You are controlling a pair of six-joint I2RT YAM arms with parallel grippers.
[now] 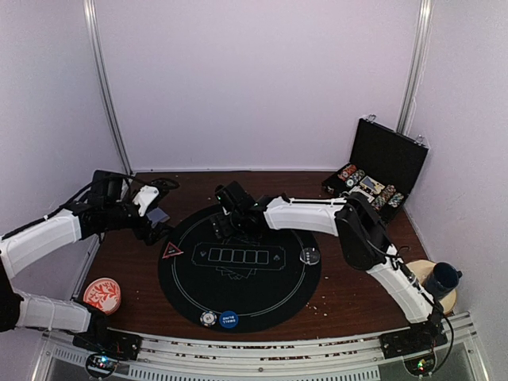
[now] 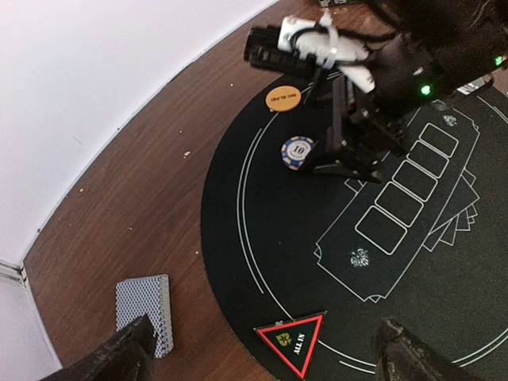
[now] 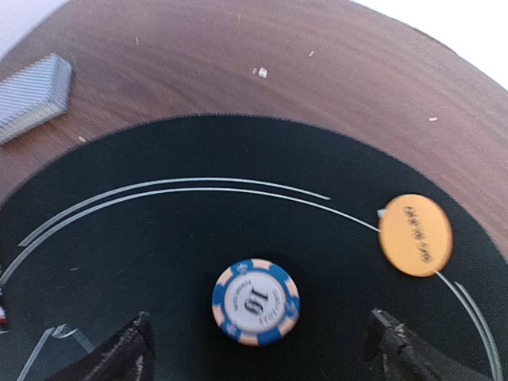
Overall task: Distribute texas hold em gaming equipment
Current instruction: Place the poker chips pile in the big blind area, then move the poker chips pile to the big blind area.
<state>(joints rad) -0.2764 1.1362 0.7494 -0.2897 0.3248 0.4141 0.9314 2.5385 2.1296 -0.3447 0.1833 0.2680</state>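
Hovering over a blue poker chip (image 3: 255, 302) toward the counter's (image 3: 238, 48) far edge, the right gripper's (image 3: 258, 317) fingers stand released; left gripper (image 2: 264, 329) spread too, seemingly empty.

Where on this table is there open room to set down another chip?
Bare mat lies between the printed card boxes and the near-edge chip and blue disc. Bare wood lies right of the black disc. Crowded: the mat's far-left rim, where the right gripper stands over the ten chip beside the orange disc.
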